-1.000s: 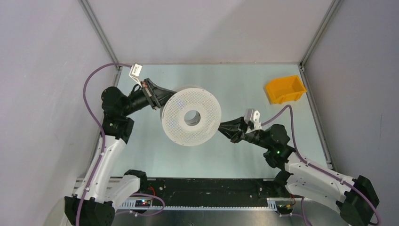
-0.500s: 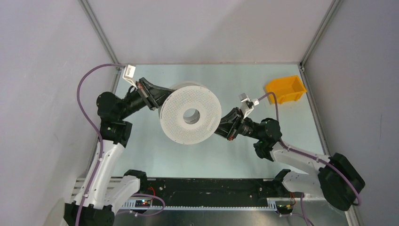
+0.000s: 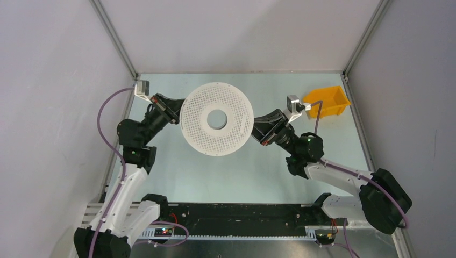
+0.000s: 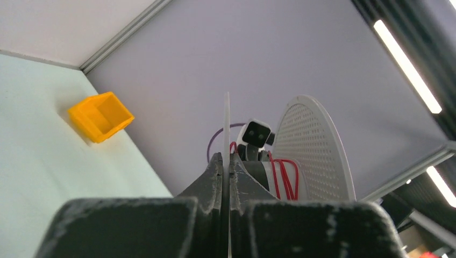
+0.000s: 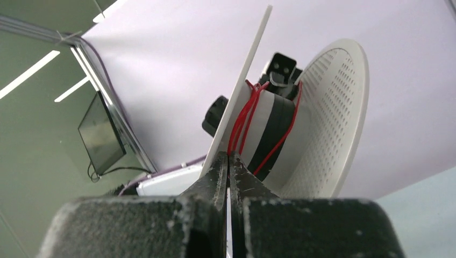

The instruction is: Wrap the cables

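Observation:
A pale grey perforated spool hangs above the table between my two arms, its flat face towards the top camera. My left gripper is shut on its left rim and my right gripper on the red cables beside its right rim. In the left wrist view the thin flange edge runs into the closed left gripper. Thin red cables loop round the hub beside the other flange. In the right wrist view the cables run down the flange to the closed right gripper.
An orange bin sits at the table's back right corner, also seen in the left wrist view as the orange bin. Grey walls and metal frame posts close in the pale green table. Lilac arm cables trail behind both wrists.
Both arms have carried the spool a little towards the back wall and turned it flatter to the camera. The right wrist has swung towards the orange bin. Both grips have held.

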Controlling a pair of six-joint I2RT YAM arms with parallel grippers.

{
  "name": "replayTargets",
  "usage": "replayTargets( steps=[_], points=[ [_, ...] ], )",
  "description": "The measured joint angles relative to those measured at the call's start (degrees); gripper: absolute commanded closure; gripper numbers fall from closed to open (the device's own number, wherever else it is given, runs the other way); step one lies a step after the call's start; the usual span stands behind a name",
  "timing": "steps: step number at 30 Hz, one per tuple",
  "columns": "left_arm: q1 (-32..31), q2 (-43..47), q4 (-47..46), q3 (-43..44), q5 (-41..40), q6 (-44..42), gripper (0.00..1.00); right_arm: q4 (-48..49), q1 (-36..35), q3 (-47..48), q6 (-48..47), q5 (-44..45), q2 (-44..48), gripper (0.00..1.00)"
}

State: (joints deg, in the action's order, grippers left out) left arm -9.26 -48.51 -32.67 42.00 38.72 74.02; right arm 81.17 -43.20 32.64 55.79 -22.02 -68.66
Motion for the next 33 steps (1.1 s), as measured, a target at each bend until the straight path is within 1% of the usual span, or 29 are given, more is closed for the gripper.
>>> replayTargets(
  steps=[5, 10, 19, 25, 29, 33],
  points=[
    [0.00, 0.94, -3.19, -3.10, -6.14, 6.88, 1.00, 1.40, -1.62, 1.36, 0.15, 4.02, -1.84, 1.00],
    [0.00, 2.34, -3.45, -4.13, -10.64, 10.14, 1.00, 2.69, -2.34, 1.55, 1.27, 6.91, -5.57, 1.00],
    [0.35, 2.75, -3.41, -4.94, -14.14, 9.84, 1.00, 4.11, -2.34, 1.55, 3.32, 10.64, -10.84, 1.00],
    [0.39, 2.40, -3.19, -5.46, -14.91, 9.44, 1.00, 4.35, -2.34, 1.42, 3.41, 12.15, -11.39, 1.00],
    [0.39, 1.79, -3.19, -5.46, -14.93, 9.29, 1.00, 2.45, -2.10, 0.59, 2.60, 13.62, -10.45, 0.90],
    [0.39, 1.25, -3.19, -5.64, -14.99, 8.94, 1.00, -1.25, -1.81, 0.15, 1.66, 14.49, -7.98, 0.85]
  ],
)
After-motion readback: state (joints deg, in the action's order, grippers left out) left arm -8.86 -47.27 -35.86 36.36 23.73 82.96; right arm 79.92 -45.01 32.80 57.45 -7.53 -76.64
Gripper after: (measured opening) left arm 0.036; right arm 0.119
